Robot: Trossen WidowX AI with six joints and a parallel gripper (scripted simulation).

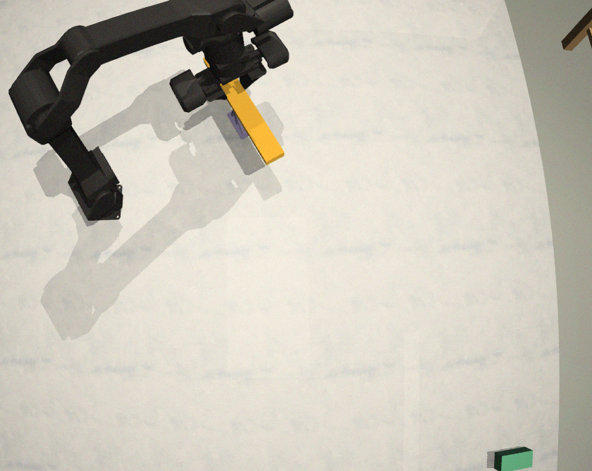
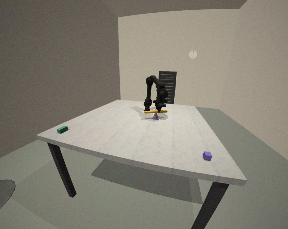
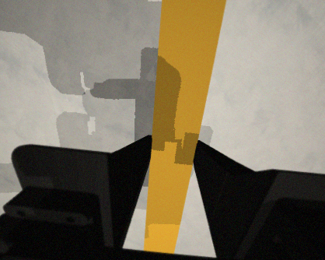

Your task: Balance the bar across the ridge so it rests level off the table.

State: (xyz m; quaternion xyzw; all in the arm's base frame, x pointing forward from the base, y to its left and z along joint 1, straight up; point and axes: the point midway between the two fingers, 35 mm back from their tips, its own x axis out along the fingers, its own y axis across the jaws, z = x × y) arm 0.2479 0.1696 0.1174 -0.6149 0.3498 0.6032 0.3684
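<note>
A long yellow bar (image 1: 258, 129) (image 2: 150, 111) (image 3: 190, 62) is held off the table, close to level in the exterior view. My gripper (image 1: 230, 83) (image 2: 159, 110) (image 3: 172, 142) is shut on the bar, with a finger on each side in the wrist view. The small purple ridge (image 1: 235, 124) (image 2: 155, 116) stands on the table under the bar, to the left of the grip in the exterior view. Its top meets or nearly meets the bar's underside. Whether they touch is too small to tell. The wrist view does not show the ridge.
A green block (image 1: 516, 460) (image 2: 62, 129) lies far from the arm, near the table's left front corner in the exterior view. A purple cube (image 2: 207, 156) lies near the right front corner. The pale marble table (image 2: 109, 140) carries the arm's shadows around the ridge.
</note>
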